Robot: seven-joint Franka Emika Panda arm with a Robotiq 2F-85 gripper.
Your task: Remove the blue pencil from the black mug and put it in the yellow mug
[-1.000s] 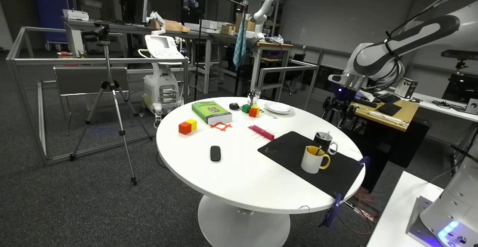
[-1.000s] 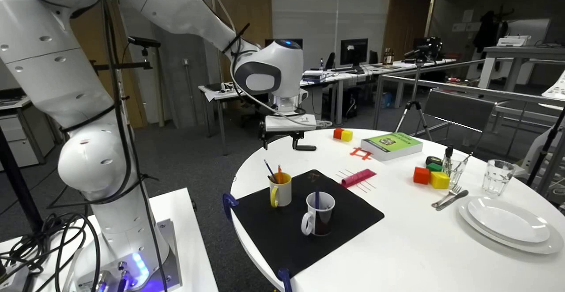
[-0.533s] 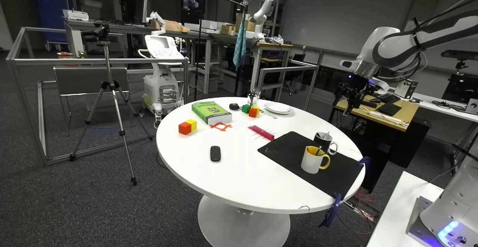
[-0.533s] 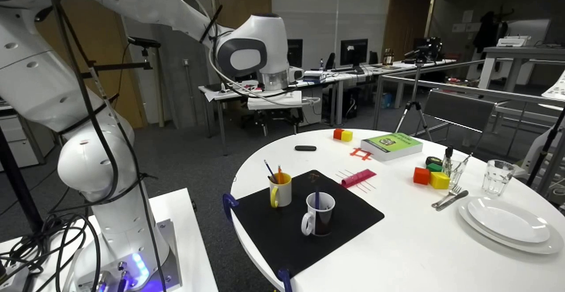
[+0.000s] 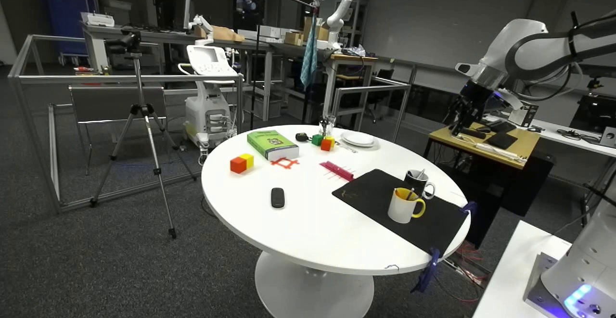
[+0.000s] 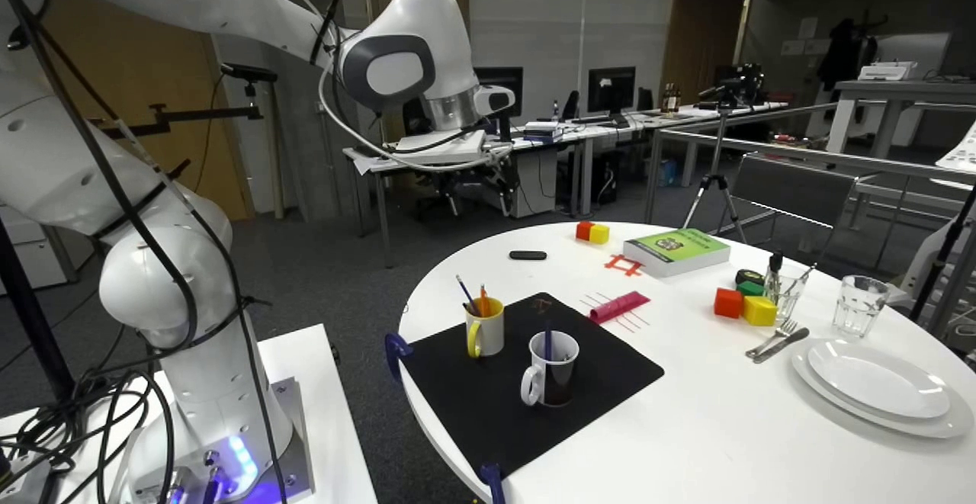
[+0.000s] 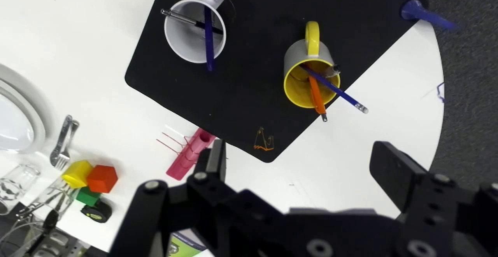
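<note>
The black mug (image 6: 560, 383), white inside with a white handle, stands upright on the black mat; it shows in the wrist view (image 7: 182, 44) too. A dark blue pencil (image 7: 209, 41) and a silver-and-black pen lean in it. The yellow mug (image 7: 292, 56), white outside with yellow handle and inside, stands beside it, also in both exterior views (image 5: 399, 208) (image 6: 489, 334). It holds an orange pen (image 7: 316, 95), another blue pencil (image 7: 342, 93) with an eraser, and a dark-tipped item. My gripper (image 7: 300, 152) is open and empty, raised well above the mugs' height (image 6: 480, 205).
The black mat (image 6: 473, 405) is clamped to the round white table (image 5: 308, 231) by blue clamps (image 6: 396, 351). A pink tube (image 6: 619, 306), green book (image 6: 675, 251), black case (image 6: 528, 255), coloured blocks (image 6: 728, 303), glasses (image 6: 860, 306), cutlery and plates (image 6: 877, 382) lie around.
The arm has lifted and drawn back toward its base, and the gripper has tilted and turned. In an exterior view it has uncovered the black case. Mugs and pencils have not moved.
</note>
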